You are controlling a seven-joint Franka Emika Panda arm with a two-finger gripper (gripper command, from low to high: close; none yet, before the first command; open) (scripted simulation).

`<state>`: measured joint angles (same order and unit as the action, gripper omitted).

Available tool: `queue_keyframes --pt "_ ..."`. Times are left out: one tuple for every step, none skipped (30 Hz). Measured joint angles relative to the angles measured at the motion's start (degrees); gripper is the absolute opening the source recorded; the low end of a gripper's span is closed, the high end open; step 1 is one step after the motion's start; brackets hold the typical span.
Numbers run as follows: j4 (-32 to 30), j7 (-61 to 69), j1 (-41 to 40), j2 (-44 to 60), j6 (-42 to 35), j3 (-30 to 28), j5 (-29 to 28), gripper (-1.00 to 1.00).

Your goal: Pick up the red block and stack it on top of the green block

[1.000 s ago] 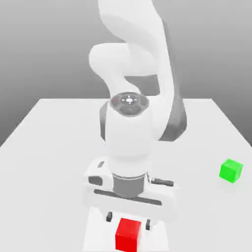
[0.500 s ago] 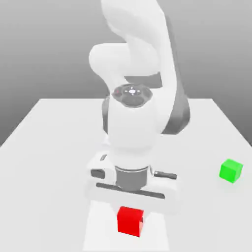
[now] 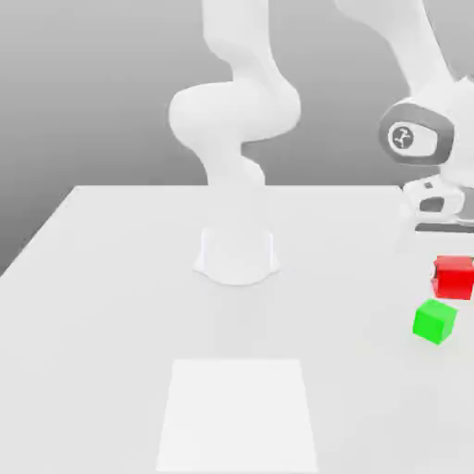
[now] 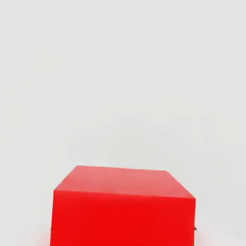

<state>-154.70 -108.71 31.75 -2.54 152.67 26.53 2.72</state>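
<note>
While no readable writing marks either cube, the arm [image 3: 421, 56] reaches to the exterior view's right, gripper [image 3: 452, 250] pointing down and pinching the red block [image 3: 454, 277], lifted just above the green block [image 3: 433, 321] on the table [image 3: 111, 305].

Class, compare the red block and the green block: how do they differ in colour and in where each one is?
Colour: the red block is bright red, the green block bright green. Support: the green block rests on the table; the red block hangs in the shut gripper, off the table. Position: the red block sits higher, slightly toward the exterior view's right. Both are plain, similar-sized cubes.
</note>
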Motion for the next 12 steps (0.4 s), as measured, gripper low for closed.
queue_keyframes --pt "-0.07 -1.43 -0.11 0.81 0.82 -0.03 -1.12 -1.0" --pt "-0.05 -2.6 -0.31 1.86 1.79 -0.08 -2.35 -1.0" --pt "0.0 -3.83 -0.31 3.06 2.83 -0.36 -3.81 -1.0" --pt "0.07 -5.04 -0.29 4.34 3.93 -0.72 -5.38 -1.0" --pt "0.13 -6.26 -0.14 5.68 5.06 -1.26 -7.01 -1.0" --pt "0.2 -7.53 0.11 7.08 6.22 -1.84 -8.75 -1.0" --pt "0.26 -8.84 0.46 8.5 7.39 -2.5 -10.56 -1.0" --pt "0.31 -10.16 0.95 9.95 8.59 -3.32 -12.39 -1.0" --pt "0.35 -11.47 1.6 11.44 9.82 -4.31 -14.2 -1.0" --pt "0.37 -12.13 2.03 12.2 10.45 -4.91 -15.13 1.0" --pt "0.37 -12.13 2.03 12.2 10.46 -4.91 -15.13 1.0" --pt "0.37 -12.13 2.03 12.2 10.46 -4.91 -15.13 1.0"
